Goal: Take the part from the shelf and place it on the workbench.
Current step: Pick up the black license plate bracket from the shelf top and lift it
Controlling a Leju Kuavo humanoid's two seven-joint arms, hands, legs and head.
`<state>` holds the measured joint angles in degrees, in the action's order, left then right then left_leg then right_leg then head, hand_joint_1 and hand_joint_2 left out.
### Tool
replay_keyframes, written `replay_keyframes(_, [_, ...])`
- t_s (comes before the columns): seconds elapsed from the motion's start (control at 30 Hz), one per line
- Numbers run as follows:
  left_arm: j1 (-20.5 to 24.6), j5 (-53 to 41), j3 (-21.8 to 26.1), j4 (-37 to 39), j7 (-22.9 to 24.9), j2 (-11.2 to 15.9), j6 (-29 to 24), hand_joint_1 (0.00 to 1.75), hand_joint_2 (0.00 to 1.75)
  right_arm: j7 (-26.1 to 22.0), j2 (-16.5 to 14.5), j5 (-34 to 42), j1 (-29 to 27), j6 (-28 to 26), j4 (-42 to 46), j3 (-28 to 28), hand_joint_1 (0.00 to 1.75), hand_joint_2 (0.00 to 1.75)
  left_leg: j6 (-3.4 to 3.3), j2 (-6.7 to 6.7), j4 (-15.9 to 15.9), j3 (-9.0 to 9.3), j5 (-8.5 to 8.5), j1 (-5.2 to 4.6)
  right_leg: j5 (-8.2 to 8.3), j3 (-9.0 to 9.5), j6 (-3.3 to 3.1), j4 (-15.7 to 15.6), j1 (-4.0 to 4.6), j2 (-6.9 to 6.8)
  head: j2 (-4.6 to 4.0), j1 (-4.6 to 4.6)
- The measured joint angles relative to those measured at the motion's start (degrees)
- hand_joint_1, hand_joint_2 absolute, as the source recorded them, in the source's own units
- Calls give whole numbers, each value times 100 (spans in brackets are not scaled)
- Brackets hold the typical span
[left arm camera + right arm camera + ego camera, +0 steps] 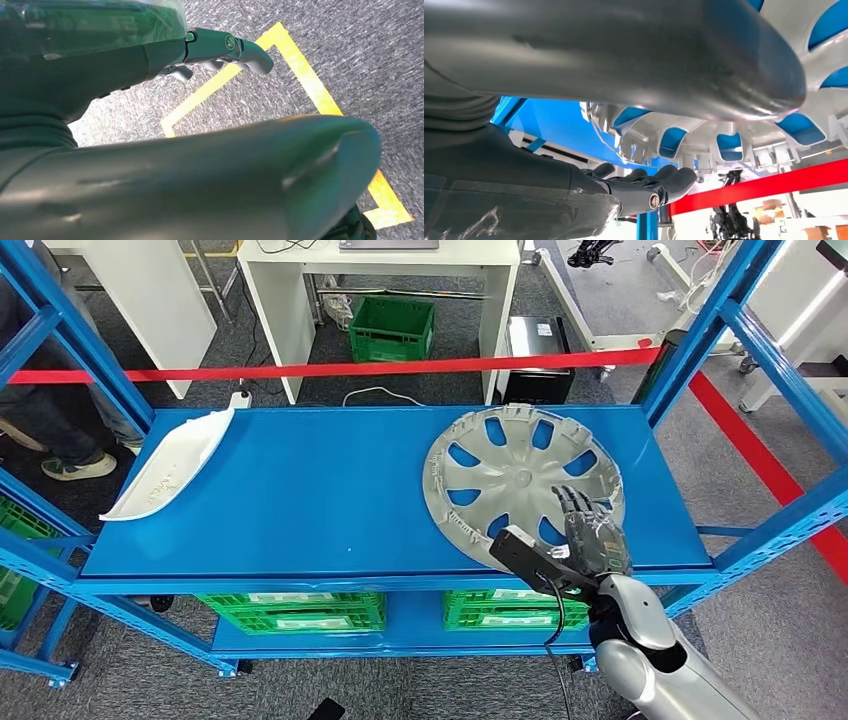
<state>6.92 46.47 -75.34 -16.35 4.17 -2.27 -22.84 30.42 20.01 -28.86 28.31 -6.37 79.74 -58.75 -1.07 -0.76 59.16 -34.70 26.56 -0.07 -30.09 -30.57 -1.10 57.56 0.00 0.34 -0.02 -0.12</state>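
Right hand fingers spread over hubcap; white trim panel well apart.

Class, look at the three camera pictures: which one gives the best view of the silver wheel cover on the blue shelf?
The head view: the wheel cover lies there whole on the blue shelf, right hand over its near edge. The right wrist view gives a close partial look at its spokes. The left wrist view faces floor.
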Motion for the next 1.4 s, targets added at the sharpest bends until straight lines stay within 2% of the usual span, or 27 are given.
replay_keyframes(0.4, [16, -99, 0, -2, 42, -6, -53, 0, 0, -206, -210, 206, -19, 28, -472, -36, 0, 0, 7, 0, -8, 4, -20, 8, 5, -5, 5, 8, 8, -1, 0, -2])
replay_keyframes(0.87, [31, -189, -1, -2, 52, -8, -79, 0, 0, -222, -283, 261, -89, 43, -1132, -61, 0, 0, 7, 1, -10, 4, -20, 8, 5, -6, 5, 8, 8, -1, 0, -1])
replay_keyframes(1.0, [53, -207, -1, -2, 52, -9, -79, 0, 0, -129, -320, 148, -38, 54, -1330, -69, 0, 175, 7, 1, -10, 6, -20, 8, 5, -4, 5, 8, 8, -2, 0, -2])
replay_keyframes(1.4, [61, -210, 0, -2, 75, -9, -79, 0, 0, -46, -344, 77, 6, 31, -1558, -53, 0, 175, 5, 1, -9, 9, -22, 8, 7, 0, 7, 7, 8, -2, 0, -1])
